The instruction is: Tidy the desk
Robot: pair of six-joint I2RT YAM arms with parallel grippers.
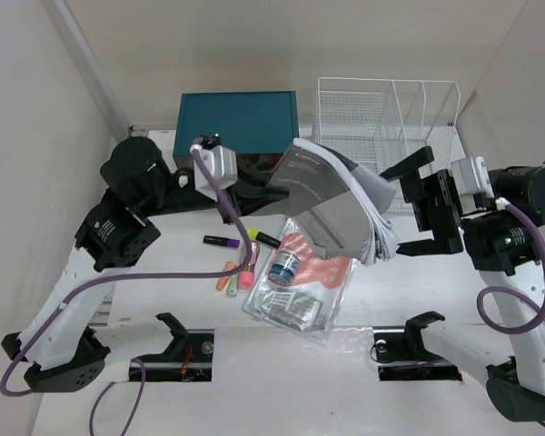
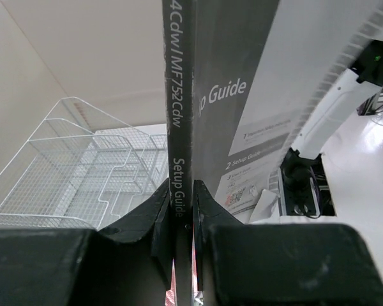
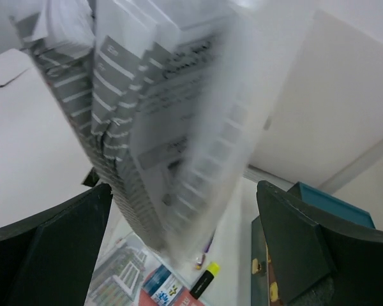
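Note:
My left gripper (image 1: 271, 184) is shut on the spine of a grey "Setup Guide" booklet (image 1: 331, 195) and holds it tilted above the white desk (image 1: 418, 291). In the left wrist view the black fingers (image 2: 159, 217) clamp the spine (image 2: 180, 127). The booklet's loose pages fan out toward my right gripper (image 1: 400, 209), which is open. In the right wrist view its fingers (image 3: 51, 248) stand wide apart, with the blurred pages (image 3: 166, 127) hanging ahead of and between them, not touching.
A teal drawer box (image 1: 238, 120) and a white wire rack (image 1: 386, 118) stand at the back. Under the booklet lie a clear sleeve of papers (image 1: 295, 295), a small blue jar (image 1: 284, 266) and several highlighters (image 1: 225, 275). A black-yellow highlighter (image 3: 205, 278) shows below the pages.

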